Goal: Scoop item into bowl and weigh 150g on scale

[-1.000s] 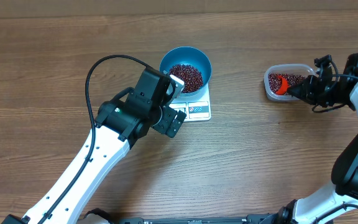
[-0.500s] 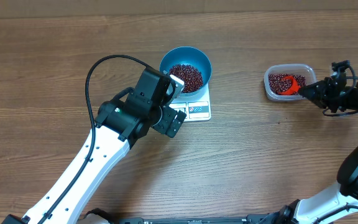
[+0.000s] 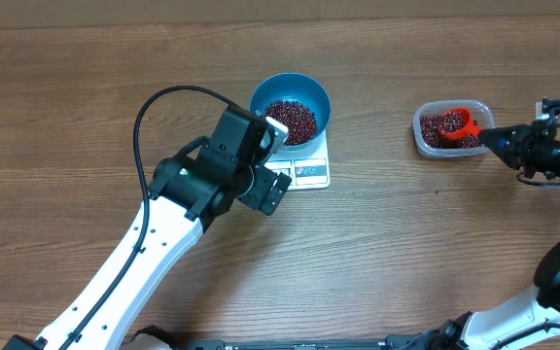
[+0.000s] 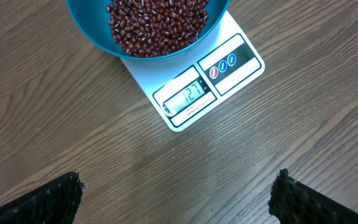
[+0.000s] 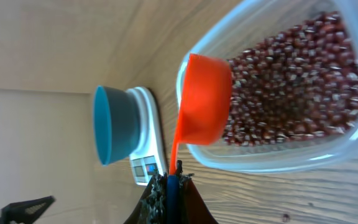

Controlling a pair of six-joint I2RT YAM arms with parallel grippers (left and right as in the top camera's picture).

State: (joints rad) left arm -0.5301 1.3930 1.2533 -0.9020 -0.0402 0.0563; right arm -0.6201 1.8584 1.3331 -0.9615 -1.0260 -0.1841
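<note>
Over on the right, the right gripper (image 3: 500, 139) is clamped tight on the thin handle of an orange scoop (image 3: 460, 123), and the scoop's cup is raised over the middle of the clear tub (image 3: 419, 132), just above the loose beans there. From the right wrist view you see the cup's outer wall raised clear of the heap, with the handle running straight back into the closed jaws; whether the cup is loaded, I cannot tell from here. The tub stands well apart from the scale (image 3: 309, 173), off to the right side of the wooden table (image 3: 66, 97). Now to the middle: the blue bowl (image 3: 290, 107) sits upright on the white scale, covering its far part, and it holds a good heap of dark red-brown beans (image 3: 290, 119). The left wrist view looks right down on it, and the display (image 4: 188, 96) reads 127, with three small round buttons (image 4: 222, 65) just beside it on the same edge. The left gripper (image 4: 179, 208) hangs above the table at the scale's near-left side, jaws spread wide, nothing between them, its dark fingers (image 4: 48, 199) showing at the bottom corners of that view. It touches neither bowl nor scale. The left arm stretches in from the lower left, its black cable looping above it.
</note>
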